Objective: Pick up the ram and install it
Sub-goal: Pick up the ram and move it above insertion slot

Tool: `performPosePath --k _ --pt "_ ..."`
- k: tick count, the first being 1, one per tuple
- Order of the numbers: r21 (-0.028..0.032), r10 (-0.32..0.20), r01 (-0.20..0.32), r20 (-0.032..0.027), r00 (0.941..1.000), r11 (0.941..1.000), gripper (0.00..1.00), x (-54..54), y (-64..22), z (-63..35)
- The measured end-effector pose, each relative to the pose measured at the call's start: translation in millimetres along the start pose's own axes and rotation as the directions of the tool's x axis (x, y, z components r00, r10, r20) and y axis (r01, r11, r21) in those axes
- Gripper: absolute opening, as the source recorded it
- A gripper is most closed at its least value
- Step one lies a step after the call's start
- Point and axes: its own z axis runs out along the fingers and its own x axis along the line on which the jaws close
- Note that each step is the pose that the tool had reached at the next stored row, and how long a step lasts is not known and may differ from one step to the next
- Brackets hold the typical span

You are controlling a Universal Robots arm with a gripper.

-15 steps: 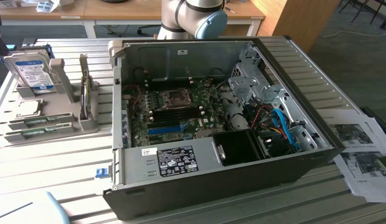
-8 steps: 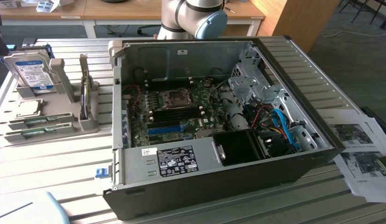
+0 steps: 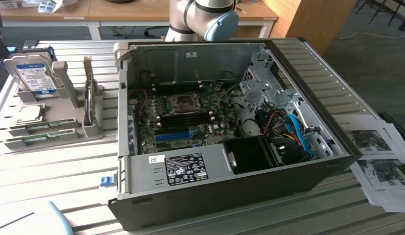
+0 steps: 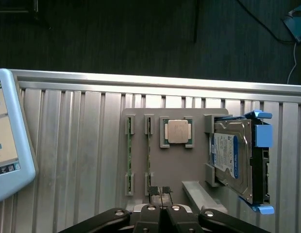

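Two ram sticks stand on edge side by side in a grey holder (image 4: pixel 170 167); they are thin green boards, one (image 4: pixel 129 155) further from the gripper's line, the other (image 4: pixel 149 150) closer. In the exterior view they lie at the holder's front, ram (image 3: pixel 42 128) and ram (image 3: pixel 32 141). My gripper (image 4: pixel 160 193) hovers above the holder's near edge, shut with nothing between its fingertips (image 4: pixel 154 191), just off the end of the nearer stick. The open computer case (image 3: pixel 209 196) shows the motherboard with black memory slots (image 3: pixel 189 117).
On the holder also sit a square silver processor (image 4: pixel 178 131) and a hard drive (image 4: pixel 233 160) with blue rails. A white-framed screen (image 4: pixel 7 145) lies beside it on the slatted metal table (image 4: pixel 82 145). A blue slot (image 3: pixel 173 135) and cables (image 3: pixel 290 129) are inside the case. Papers (image 3: pixel 378 161) lie at the exterior view's right.
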Motion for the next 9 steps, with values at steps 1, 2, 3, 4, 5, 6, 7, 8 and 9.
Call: performPosePath --k 1,2,3,4,5,6,7,8,9 --pt "0.0002 0.000 0.000 0.0001 1.0000 1.0000 0.09 0.0 0.0 0.5" --pt "0.0003 0.000 0.000 0.0001 1.0000 1.0000 0.09 0.0 0.0 1.1" --pt "0.0004 0.000 0.000 0.0001 1.0000 1.0000 0.09 0.0 -0.1 1.8" --pt "0.0003 0.000 0.000 0.0001 1.0000 1.0000 0.09 0.0 -0.1 2.4" --pt "0.0004 0.000 0.000 0.0001 1.0000 1.0000 0.09 0.0 -0.2 3.2" --pt "0.0004 0.000 0.000 0.0000 1.0000 1.0000 0.09 0.0 -0.2 3.8" --pt "0.0004 0.000 0.000 0.0000 1.0000 1.0000 0.09 0.0 -0.2 4.5" --pt "0.0003 0.000 0.000 0.0000 1.0000 1.0000 0.09 0.1 -0.2 5.3" --pt "0.0003 0.000 0.000 0.0000 1.0000 1.0000 0.09 0.1 -0.3 6.1"
